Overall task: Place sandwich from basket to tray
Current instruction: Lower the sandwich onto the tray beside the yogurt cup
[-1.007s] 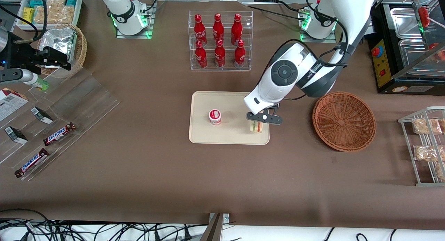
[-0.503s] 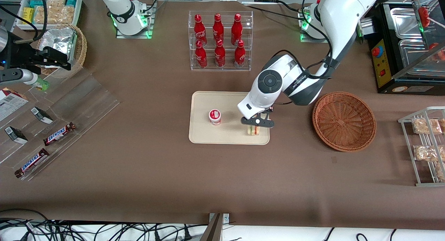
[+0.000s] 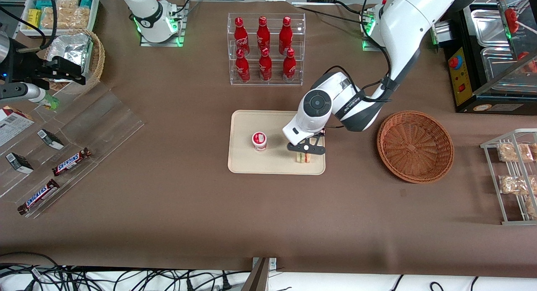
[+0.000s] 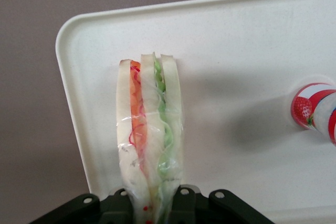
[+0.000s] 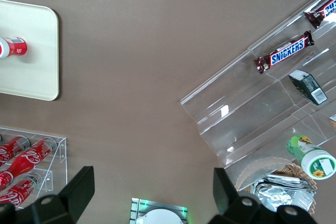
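Front view, item one: I log the gripper (image 3: 305,153) low over the tray (image 3: 243,163), fingers clamped on the sandwich (image 3: 304,158) at the tray's end nearest the basket (image 3: 415,146); a small red-lidded cup (image 3: 259,140) stands on the tray beside it. Left wrist view, item two: I note the sandwich (image 4: 150,140) upright in clear wrap over the tray (image 4: 252,51) near its rounded corner, the cup (image 4: 315,111) apart from it.

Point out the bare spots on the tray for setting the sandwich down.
Bare tray lies between the yogurt cup and the sandwich, and along the rim toward the bottle rack. It is open around where the gripper holds the sandwich.
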You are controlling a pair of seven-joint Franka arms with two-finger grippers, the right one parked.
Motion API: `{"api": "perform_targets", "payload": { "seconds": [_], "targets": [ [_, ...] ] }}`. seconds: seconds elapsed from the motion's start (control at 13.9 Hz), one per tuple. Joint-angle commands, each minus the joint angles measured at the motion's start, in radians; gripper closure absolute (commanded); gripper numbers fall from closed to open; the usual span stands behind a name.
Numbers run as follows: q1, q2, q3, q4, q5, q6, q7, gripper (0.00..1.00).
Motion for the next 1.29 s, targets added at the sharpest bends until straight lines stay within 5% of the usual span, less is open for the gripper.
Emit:
{"api": "perform_targets", "payload": {
  "seconds": [0.0, 0.29, 0.36, 0.58, 1.22],
  "targets": [
    [-0.029, 0.024, 0.005, 0.025, 0.034, -0.004, -0.041, 0.97],
    [-0.037, 0.044, 0.008, 0.023, 0.040, -0.004, -0.067, 0.79],
    [-0.037, 0.044, 0.008, 0.023, 0.045, -0.004, -0.067, 0.67],
    [-0.046, 0.041, 0.011, 0.025, 0.045, -0.013, -0.096, 0.00],
    [0.073, -0.204, 0.005, 0.043, 0.028, -0.137, -0.145, 0.00]
  ]
}}
